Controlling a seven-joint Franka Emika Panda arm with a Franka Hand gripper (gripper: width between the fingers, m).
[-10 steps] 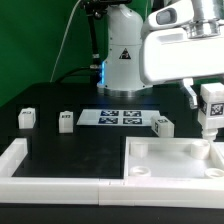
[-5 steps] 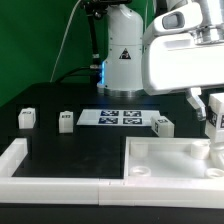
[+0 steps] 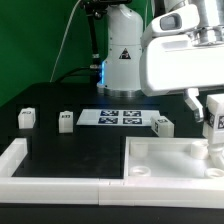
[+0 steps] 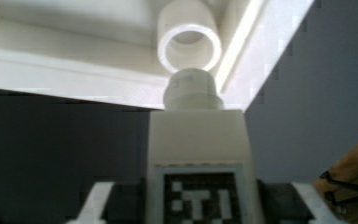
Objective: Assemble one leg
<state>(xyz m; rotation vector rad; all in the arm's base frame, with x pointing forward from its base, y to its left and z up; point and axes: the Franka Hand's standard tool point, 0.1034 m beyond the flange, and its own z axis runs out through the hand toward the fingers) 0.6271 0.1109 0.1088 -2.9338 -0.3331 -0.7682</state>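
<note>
Clamped on the leg (image 3: 212, 142), the claw (image 3: 212, 113) hangs at the exterior view's right, over the near corner of the white tray-like part (image 3: 165, 160). Its fingers (image 4: 98, 203) press the leg's tagged upper block from both sides. From the wrist view the leg (image 4: 194, 130) points its rounded, narrow tip at a raised socket ring (image 4: 190, 45) in that corner. I cannot tell whether the tip touches the ring or stops just short of it. The leg looks like light, stiff, smooth plastic, so I'd judge it could slip or twist in a loose grip. The flat sides of the block, where it is held, seem the right place to hold it. Three spare legs (image 3: 66, 122) lie apart on the black bench (image 3: 50, 140), beside the marker board (image 3: 120, 118).
</note>
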